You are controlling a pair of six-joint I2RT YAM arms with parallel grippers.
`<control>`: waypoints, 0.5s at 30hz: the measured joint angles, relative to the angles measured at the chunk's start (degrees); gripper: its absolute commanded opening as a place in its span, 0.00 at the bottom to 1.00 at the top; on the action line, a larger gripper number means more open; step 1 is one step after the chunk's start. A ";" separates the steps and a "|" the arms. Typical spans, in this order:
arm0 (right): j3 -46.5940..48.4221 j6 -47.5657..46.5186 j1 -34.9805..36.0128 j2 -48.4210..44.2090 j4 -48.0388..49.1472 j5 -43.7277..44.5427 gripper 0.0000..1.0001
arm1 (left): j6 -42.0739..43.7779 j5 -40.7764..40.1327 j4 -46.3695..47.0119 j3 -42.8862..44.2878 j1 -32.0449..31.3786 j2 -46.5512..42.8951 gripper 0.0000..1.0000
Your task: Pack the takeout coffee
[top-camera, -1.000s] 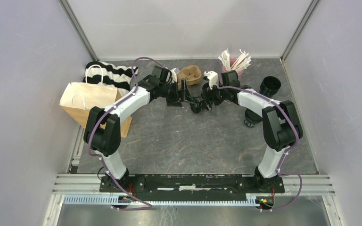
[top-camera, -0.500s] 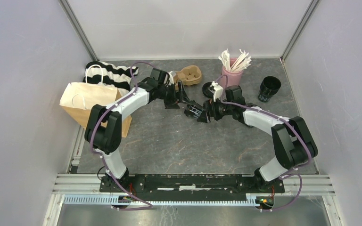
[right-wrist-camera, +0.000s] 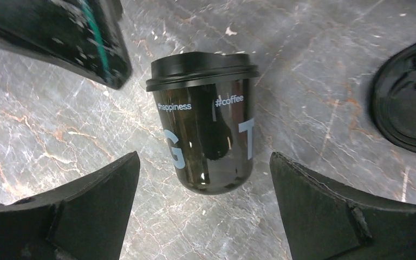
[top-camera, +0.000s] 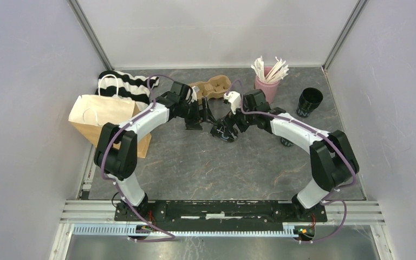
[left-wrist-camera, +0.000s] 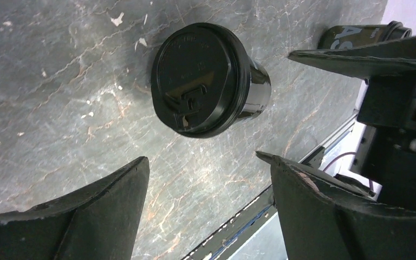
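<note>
The paper bag (top-camera: 100, 116) sits at the left, a cloth (top-camera: 127, 84) behind it. The carrier tray (top-camera: 212, 86) sits at the back, a lidded coffee cup (right-wrist-camera: 203, 135) before it and the cup of sticks (top-camera: 268, 81) to its right.

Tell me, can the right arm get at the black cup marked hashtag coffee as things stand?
Probably yes. The right gripper is open and the cup sits straight ahead of its fingers with nothing between. The left gripper hangs close by the lid, though, and might crowd the approach.
</note>
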 measured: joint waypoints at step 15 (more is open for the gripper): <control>-3.82 -11.76 2.56 5.33 3.30 -1.22 0.91 | 0.11 -0.22 -2.27 -7.28 1.73 -9.77 0.93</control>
